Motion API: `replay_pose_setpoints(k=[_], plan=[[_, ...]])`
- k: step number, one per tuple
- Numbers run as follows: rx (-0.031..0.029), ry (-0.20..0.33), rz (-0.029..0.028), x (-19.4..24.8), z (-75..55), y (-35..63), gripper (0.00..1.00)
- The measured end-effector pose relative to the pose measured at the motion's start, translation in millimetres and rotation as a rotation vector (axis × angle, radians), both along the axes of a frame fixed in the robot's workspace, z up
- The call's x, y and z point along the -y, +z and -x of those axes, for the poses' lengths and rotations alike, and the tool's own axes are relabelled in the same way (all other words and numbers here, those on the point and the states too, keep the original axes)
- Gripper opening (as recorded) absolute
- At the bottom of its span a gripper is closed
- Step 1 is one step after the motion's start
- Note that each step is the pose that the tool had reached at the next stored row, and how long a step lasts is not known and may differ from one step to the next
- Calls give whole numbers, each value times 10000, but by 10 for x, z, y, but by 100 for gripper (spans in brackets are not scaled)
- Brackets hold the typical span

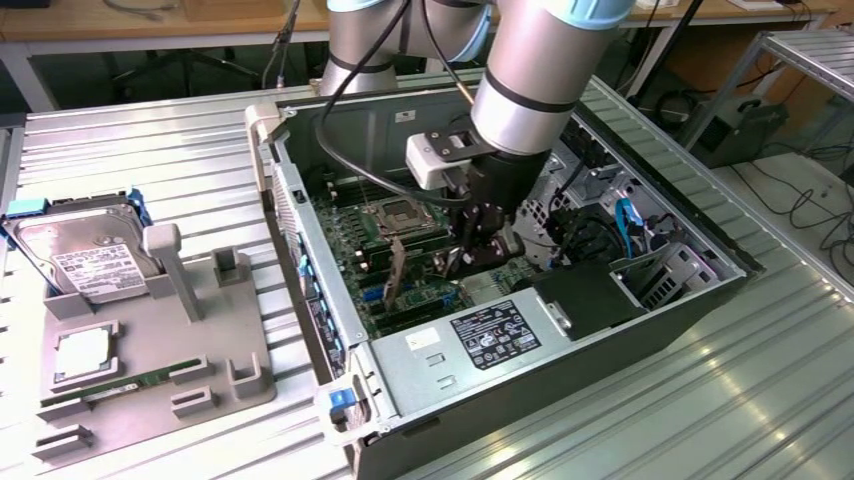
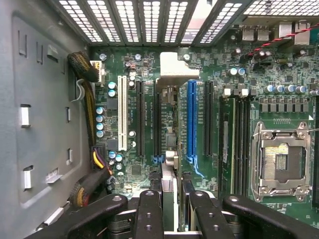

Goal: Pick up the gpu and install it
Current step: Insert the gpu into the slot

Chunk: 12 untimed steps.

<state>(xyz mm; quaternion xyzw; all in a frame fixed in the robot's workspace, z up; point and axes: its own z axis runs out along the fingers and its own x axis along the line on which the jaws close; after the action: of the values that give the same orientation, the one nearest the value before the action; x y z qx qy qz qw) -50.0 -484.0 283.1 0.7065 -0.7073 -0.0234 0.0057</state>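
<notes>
My gripper (image 1: 477, 250) reaches down into the open computer case (image 1: 300, 240) over the motherboard (image 1: 387, 250). In the wrist view the gripper (image 2: 171, 211) is shut on the gpu (image 2: 170, 149), which I see edge-on between the black fingers (image 2: 148, 214). Its silvery end bracket (image 2: 175, 69) lies toward the vented rear wall of the case. The card stands upright in line with the gap between a black slot (image 2: 157, 124) and the blue slot (image 2: 191, 119). Whether its lower edge is in a slot is hidden. In the exterior view a tan part of the gpu (image 1: 446, 264) shows to the left of the fingers.
The empty CPU socket (image 2: 279, 162), a green RAM stick (image 2: 225, 144), a white slot (image 2: 122, 114) and a cable bundle (image 2: 82, 67) surround the card. The power supply (image 1: 494, 335) fills the case's near end. Outside, a grey fixture (image 1: 200, 360) holds a hard drive (image 1: 80, 262).
</notes>
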Motion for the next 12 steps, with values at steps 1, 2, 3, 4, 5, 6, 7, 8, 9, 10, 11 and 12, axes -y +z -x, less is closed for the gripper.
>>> replay_pose_setpoints(k=[1,2,3,4,5,6,7,8,9,10,11,12], plan=[[0,0,0,-6,0,0,26],[0,0,0,-11,0,0,26],[0,0,0,-13,0,0,26],[0,0,0,-13,1,0,26],[0,0,0,-14,1,0,26],[0,0,0,-15,1,0,26],[0,0,1,-16,1,0,26],[0,-1,1,-16,3,0,26],[0,-1,1,-16,4,0,26],[0,0,0,-16,5,-1,26],[-1,-1,1,-16,8,-1,26],[-1,0,2,-17,10,-1,26]])
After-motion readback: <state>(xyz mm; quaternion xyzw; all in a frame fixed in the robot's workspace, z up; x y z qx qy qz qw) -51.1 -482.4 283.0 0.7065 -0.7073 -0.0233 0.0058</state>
